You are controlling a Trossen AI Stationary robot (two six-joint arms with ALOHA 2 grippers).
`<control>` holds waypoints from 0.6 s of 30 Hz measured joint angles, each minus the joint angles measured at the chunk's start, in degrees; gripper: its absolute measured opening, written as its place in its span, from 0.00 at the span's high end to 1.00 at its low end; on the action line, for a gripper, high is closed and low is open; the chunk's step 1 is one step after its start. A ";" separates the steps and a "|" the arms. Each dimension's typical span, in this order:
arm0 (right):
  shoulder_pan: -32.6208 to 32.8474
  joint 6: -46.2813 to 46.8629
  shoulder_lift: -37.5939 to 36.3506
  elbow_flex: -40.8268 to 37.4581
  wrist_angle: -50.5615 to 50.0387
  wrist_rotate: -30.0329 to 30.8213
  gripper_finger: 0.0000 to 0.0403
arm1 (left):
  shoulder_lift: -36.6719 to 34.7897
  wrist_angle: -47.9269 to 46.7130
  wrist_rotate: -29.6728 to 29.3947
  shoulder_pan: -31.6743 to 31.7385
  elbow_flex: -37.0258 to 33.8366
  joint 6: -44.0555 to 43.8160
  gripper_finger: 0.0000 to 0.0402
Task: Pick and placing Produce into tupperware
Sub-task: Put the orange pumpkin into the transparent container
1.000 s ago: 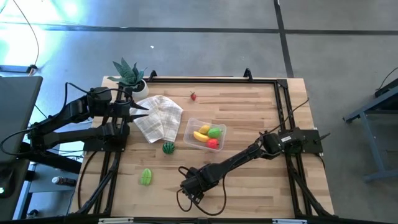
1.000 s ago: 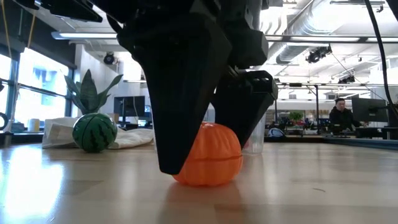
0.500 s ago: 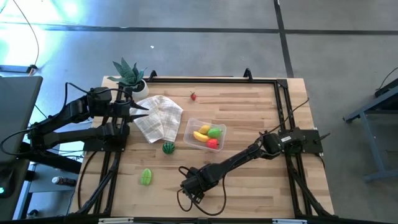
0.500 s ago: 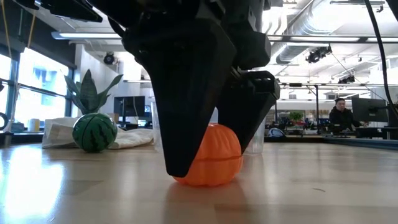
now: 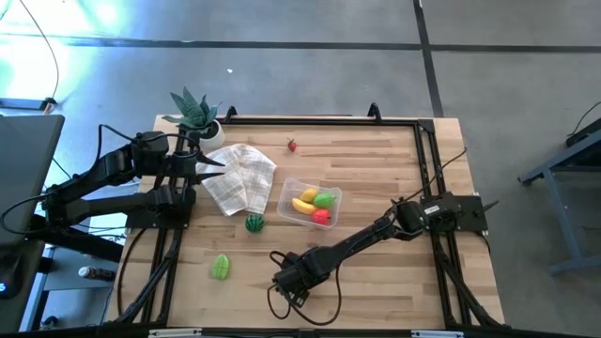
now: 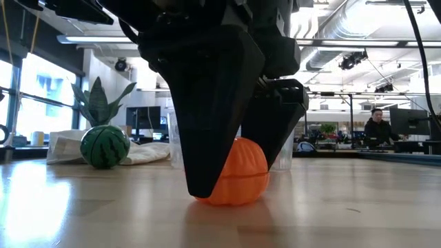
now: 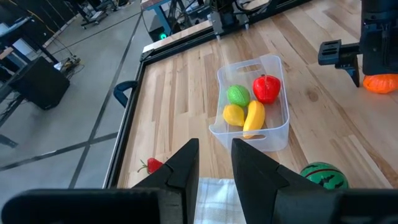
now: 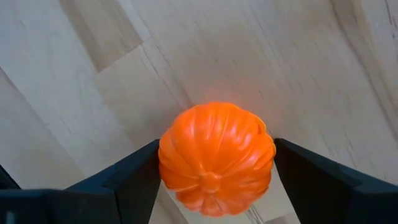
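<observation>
An orange toy pumpkin [image 8: 214,155] sits on the wood table near its front edge, also in the low view [image 6: 238,176]. My right gripper [image 6: 234,184] reaches down over it, shut on it, and hides it in the high view [image 5: 286,279]. The clear tupperware [image 5: 336,193] stands mid-table with a banana, a yellow, a green and a red fruit inside [image 7: 249,62]. A small watermelon [image 5: 254,222] lies on the table beside it. My left gripper [image 7: 212,149] hovers over the cloth at the far left, its fingers a narrow gap apart with nothing between them. My right gripper pinches the pumpkin between its two fingers, one on each of two opposite sides [image 8: 163,163]. The fingers [image 6: 207,138] come from above, pointing steeply down. The pumpkin stands upright with its underside on the table.
A checked cloth [image 5: 239,176] and a potted plant [image 5: 195,113] lie at the far left. A strawberry [image 5: 292,145] rests near the far edge, and a green vegetable [image 5: 221,267] near the front left. A black frame [image 5: 423,169] rims the table. A person sits far behind [image 6: 377,127].
My right gripper's fingers have drawn a little closer together around the pumpkin; in the low view the nearer finger has moved in against it. The pumpkin has stayed in place on the table.
</observation>
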 joint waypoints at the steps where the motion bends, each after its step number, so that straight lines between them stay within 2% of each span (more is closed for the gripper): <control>1: -0.02 0.00 0.00 0.00 -0.04 0.02 0.29 | 0.00 0.00 0.00 0.00 0.01 -0.01 0.79; 7: -0.04 -0.19 0.04 0.00 -0.11 0.00 0.33 | -0.02 0.00 0.00 0.02 0.02 -0.02 0.79; 18: -0.06 -0.44 0.09 0.00 -0.11 -0.13 0.33 | -0.01 0.00 0.00 0.01 0.00 -0.01 0.79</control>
